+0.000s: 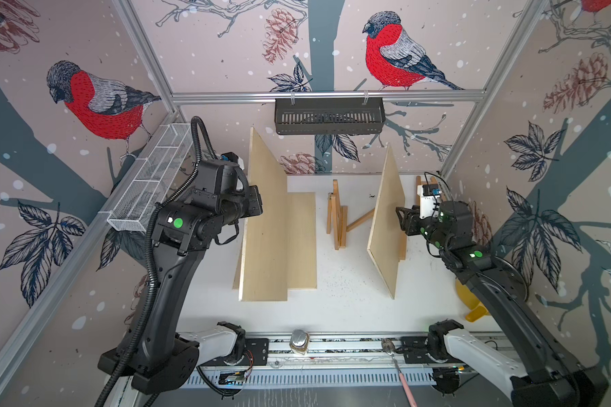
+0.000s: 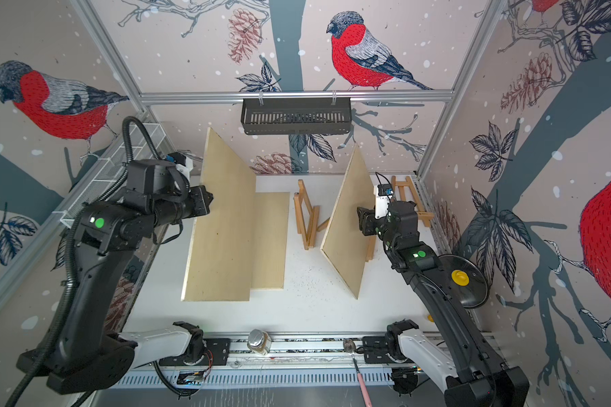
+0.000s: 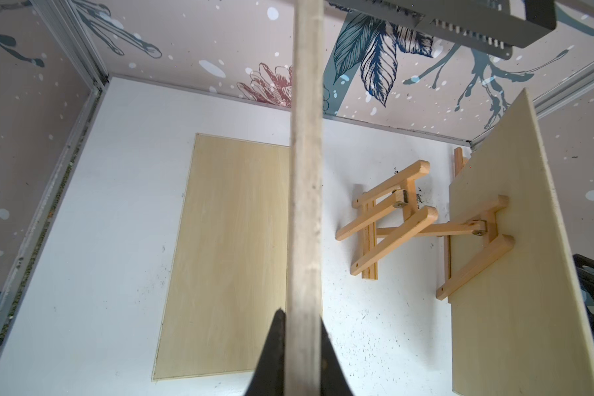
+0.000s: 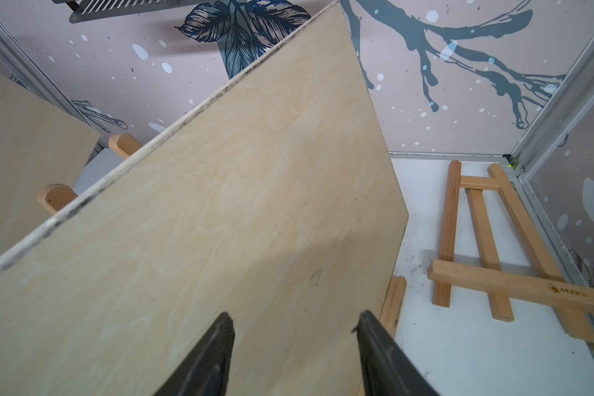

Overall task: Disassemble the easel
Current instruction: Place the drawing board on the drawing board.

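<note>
Plywood dominates the workspace. Nearest us, the left gripper (image 3: pixel 302 317) is pinching the top edge of a pale thin plywood board (image 1: pixel 265 229), held on edge above a matching flat board (image 1: pixel 302 243) that lies on the white table (image 1: pixel 350 299). That arm's elbow is raised and its forearm reaches in toward the centre.

Across from it, the right gripper (image 4: pixel 294 319) has its jaws spread and empty, pointing squarely at the broad face of a leaning plywood panel (image 1: pixel 387 225). We judge this panel the next item. It rests on the ledge of a light wooden tripod easel (image 3: pixel 477 265). Its long axis runs from the front toward the back wall, and its top edge lies above and beyond the jaws. The right arm is the farther, stretched along the side wall with its wrist turned inward.

Between the two upright boards stands a bare wooden easel (image 1: pixel 340 229). Farthest, in the back corner, a folded easel (image 4: pixel 515 288) lies flat.
</note>
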{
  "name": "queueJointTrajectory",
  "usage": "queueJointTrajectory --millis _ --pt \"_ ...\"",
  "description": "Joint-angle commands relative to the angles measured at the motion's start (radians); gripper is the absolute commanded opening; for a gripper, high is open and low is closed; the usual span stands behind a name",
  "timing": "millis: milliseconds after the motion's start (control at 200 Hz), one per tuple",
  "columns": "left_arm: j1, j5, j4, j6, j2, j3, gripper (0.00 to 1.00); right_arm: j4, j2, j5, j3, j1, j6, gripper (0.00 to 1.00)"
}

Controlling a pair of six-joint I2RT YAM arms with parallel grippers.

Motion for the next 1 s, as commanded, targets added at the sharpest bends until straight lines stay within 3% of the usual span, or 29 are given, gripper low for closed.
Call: queueJointTrajectory --millis 0,245,405,735,996 --pt "0.085 0.227 0.272 0.049 0.013 -0.045 0.00 0.027 -0.003 -0.007 -0.003 0.000 -0.005 0.59" --pt "0.293 0.608 0.478 0.108 0.073 -0.207 0.00 0.021 -0.005 0.005 -0.009 0.003 -0.005 0.59" --pt "0.357 0.748 0.540 0.126 0.125 -0.275 0.00 0.018 -0.002 0.012 -0.012 0.003 -0.005 0.59" --pt "0.411 0.868 0.712 0.092 0.207 -0.439 0.00 0.014 -0.001 0.022 -0.016 0.004 -0.005 0.59" --pt "0.439 0.899 0.734 0.110 0.310 -0.471 0.00 0.013 -0.008 0.026 -0.020 0.005 -0.006 0.59"
